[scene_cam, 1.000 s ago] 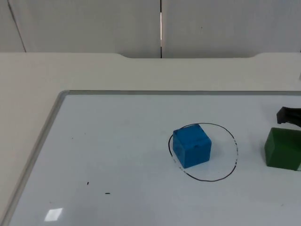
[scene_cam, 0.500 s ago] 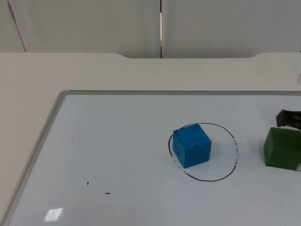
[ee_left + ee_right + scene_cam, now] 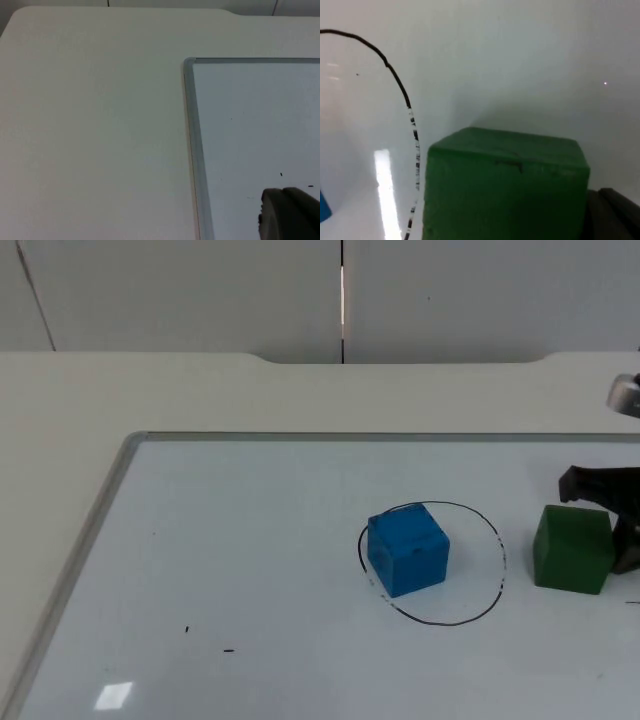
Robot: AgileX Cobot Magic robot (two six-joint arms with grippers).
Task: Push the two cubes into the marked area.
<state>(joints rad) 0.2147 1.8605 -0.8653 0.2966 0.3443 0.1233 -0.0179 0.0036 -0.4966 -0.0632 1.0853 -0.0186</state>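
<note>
Surface: whiteboard [image 3: 250,570] on a pale table.

Blue cube [image 3: 407,548]: inside your drawn circle [image 3: 497,585].

Green cube [image 3: 572,549]: just outside it, toward the right edge.

Right end effector [image 3: 612,510]: behind the green cube as pusher; fingers closed.

Left end effector [image 3: 287,215]: waiting near the left edge; closed.

Glossy whiteboard [image 3: 250,570] – metal-look frame, matt green cube [image 3: 571,549], matt blue cube [image 3: 407,549]

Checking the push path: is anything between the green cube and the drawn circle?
Nothing visible lies between the green cube and the marked circle; bare whiteboard separates them. The blue cube sits inside, toward the far side. The right gripper is behind the green cube.
</note>
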